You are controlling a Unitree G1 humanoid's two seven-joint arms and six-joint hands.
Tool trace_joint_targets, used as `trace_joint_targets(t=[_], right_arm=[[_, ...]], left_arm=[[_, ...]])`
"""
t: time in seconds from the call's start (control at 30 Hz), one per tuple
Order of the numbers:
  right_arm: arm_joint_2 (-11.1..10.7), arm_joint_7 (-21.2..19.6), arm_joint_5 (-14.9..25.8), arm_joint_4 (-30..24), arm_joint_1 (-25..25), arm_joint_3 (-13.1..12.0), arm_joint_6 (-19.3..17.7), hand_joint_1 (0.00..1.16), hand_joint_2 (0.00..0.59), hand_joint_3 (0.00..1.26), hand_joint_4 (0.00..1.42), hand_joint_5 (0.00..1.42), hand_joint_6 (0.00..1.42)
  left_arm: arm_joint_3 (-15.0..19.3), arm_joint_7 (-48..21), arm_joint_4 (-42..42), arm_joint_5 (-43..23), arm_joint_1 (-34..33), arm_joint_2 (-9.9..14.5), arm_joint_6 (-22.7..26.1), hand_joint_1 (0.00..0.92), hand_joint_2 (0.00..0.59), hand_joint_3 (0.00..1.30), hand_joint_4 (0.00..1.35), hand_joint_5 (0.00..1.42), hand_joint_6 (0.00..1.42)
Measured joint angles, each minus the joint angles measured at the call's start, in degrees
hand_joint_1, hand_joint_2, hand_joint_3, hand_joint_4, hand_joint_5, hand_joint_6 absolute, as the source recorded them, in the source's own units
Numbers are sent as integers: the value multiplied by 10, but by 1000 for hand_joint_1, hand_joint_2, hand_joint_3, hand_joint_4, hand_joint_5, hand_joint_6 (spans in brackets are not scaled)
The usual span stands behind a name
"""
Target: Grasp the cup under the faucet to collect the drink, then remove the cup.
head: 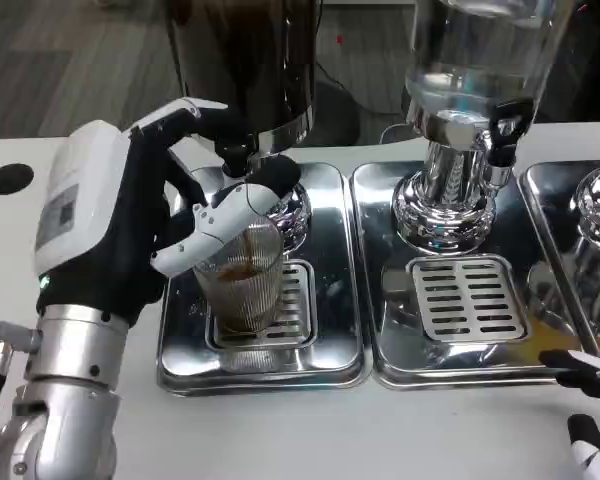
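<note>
Head view looks down on a white table [280,430] with steel drip trays side by side. On the left tray [335,340] a ribbed clear cup [245,285] stands on the slotted grate [298,300], directly below the faucet [235,158] of a dark dispenser [245,60]. The left hand [155,225] has the faucet lever in its grasp: white and black fingers [225,225] close around it above the cup, the thumb side in front of the glass, so the hold looks closed and snug rather than loose. A shallow layer of brown drink shows inside the cup, well short of the rim, which suggests the collecting step is under way and the cup is far from full. At the lower right corner the right hand [590,400] shows only its fingertips near the third tray [555,185]; it is fairly open. A second, clear dispenser [470,70] sits over the middle tray [395,350]. The next move calls for letting go of the lever and leaving the cup upright beneath the faucet, before grasping the cup and drawing it out toward the robot, low and level, clear of the faucet and the tray's raised lip, without tipping the drink.
</note>
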Motion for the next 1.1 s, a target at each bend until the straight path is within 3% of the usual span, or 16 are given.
trace_joint_targets(t=[0.5,0.6,0.77,1.1], right_arm=[[0,0,0,0,0,0,0,535,486,276,201,269,235],[0,0,0,0,0,0,0,535,486,276,201,270,235],[0,0,0,0,-2,0,0,535,486,277,201,270,235],[0,1,0,1,-4,1,0,535,486,284,204,271,235]], left_arm=[[-3,0,2,0,-2,-1,0,28,59,502,484,897,1209],[1,0,3,0,-4,-2,0,29,60,454,423,872,1209],[7,0,8,-7,-6,-4,-5,29,54,227,147,784,1132],[33,18,30,-30,-3,-11,-37,11,50,154,64,761,1114]])
